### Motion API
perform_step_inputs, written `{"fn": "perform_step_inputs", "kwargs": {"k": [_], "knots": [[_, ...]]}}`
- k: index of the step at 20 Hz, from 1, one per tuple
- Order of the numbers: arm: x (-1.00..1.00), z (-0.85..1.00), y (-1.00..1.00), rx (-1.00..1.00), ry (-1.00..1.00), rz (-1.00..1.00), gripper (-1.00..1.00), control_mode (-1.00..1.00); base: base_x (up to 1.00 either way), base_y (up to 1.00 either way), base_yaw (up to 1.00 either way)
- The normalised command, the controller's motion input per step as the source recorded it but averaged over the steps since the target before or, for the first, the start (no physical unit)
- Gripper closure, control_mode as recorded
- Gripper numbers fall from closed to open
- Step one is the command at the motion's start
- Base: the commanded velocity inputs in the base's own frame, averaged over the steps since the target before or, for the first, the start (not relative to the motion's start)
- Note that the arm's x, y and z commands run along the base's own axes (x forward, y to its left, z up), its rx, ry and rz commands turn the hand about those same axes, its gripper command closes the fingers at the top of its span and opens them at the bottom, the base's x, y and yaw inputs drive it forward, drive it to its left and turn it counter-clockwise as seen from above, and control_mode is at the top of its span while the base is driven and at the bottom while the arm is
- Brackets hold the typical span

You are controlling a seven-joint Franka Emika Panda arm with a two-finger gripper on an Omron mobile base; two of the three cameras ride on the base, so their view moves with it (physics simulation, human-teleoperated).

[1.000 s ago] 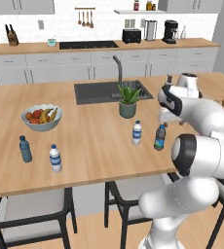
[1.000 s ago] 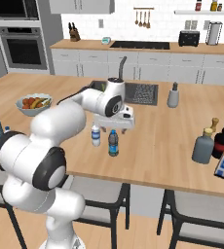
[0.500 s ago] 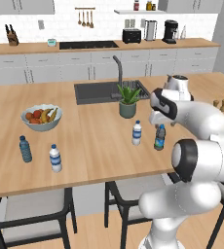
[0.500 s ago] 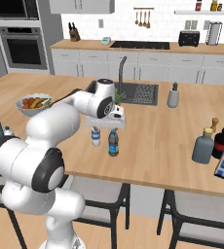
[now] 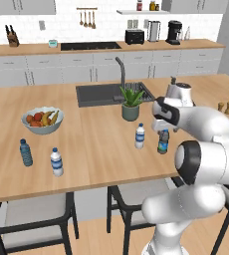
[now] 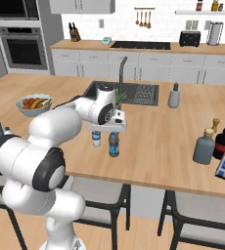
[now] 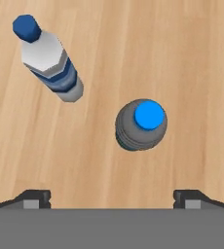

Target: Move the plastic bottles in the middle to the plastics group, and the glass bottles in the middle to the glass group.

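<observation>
Nothing is sorted yet; the gripper is hovering, jaws spread wide and empty, over the dark bottle; the white bottle and glass bottle are both waiting.

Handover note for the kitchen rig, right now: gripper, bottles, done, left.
Gripper: open, empty, hanging above the dark bottle, nothing touched.
Middle of the island: dark bottle and white bottle stand upright side by side, apart.
Plastics group: blue bottle and white bottle at the island's left end, near the fruit bowl.
Large grey-blue glass bottle stands at the right end beside a dark bottle with a red label; whether it is already in its group I cannot tell.
Done: nothing moved, by how things lie.
Left: carry both middle bottles to the plastics group, then check the glass.
</observation>
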Motion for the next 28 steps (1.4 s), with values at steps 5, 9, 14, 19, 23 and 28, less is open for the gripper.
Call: {"fn": "perform_step_inputs", "kwargs": {"k": [5,9,14,19,23,28], "knots": [[0.19,0.0,0.0,-0.04,0.0,-0.09,-1.0,-1.0,0.0,0.0,0.0],[0.0,0.0,0.0,-0.04,0.0,-0.13,-1.0,-1.0,0.0,0.0,0.0],[0.0,-0.04,0.0,-0.02,0.0,-0.12,-1.0,-1.0,0.0,0.0,0.0],[0.04,-0.01,0.0,0.0,-0.01,-0.11,-1.0,-1.0,0.0,0.0,0.0],[0.0,0.0,0.0,0.0,0.0,-0.05,-1.0,-1.0,0.0,0.0,0.0],[0.22,-0.16,-0.08,0.0,0.0,0.0,-1.0,-1.0,0.0,0.0,0.0]]}}
